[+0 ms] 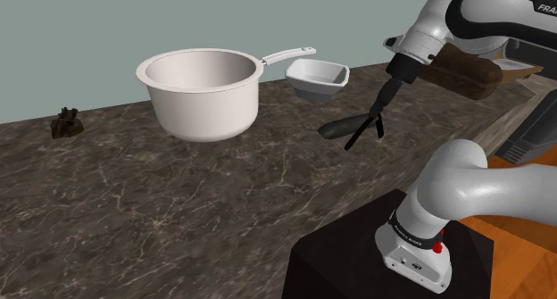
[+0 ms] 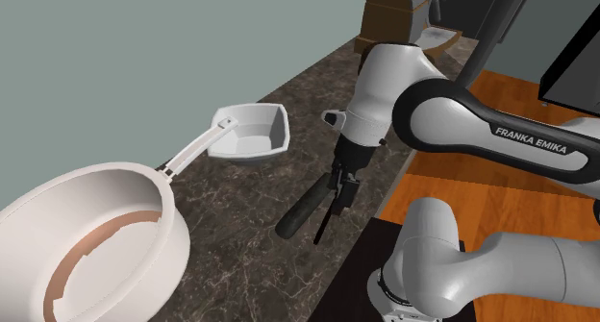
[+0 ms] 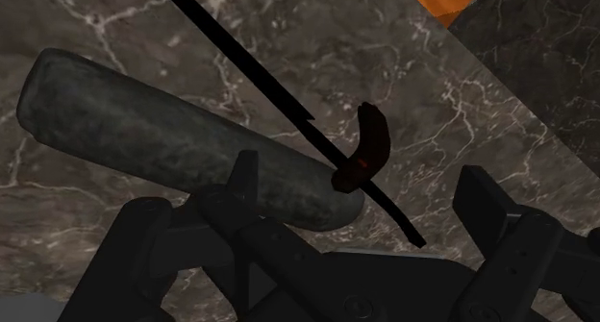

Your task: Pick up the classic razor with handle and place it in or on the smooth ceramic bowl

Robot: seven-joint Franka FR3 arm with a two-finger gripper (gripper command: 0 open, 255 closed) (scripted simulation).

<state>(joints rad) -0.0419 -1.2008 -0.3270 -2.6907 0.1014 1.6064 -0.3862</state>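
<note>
Dark marble counter (image 1: 178, 208). Wide-spread pincer (image 3: 361, 190), clamped on nothing, straddling razor (image 1: 342, 128) lying flat just beneath it. Likely light, stiff, slick; thin black blade (image 3: 240, 70) swung open, sharp. Best taken across thick grey handle (image 3: 173, 137) near the hinge. White bowl (image 1: 312, 87) well beyond.

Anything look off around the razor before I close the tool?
The razor lies unfolded: its thin black blade angles away from the dark handle and runs between the open tool's fingers. The bowl and pot sit upright; nothing spilled.
</note>
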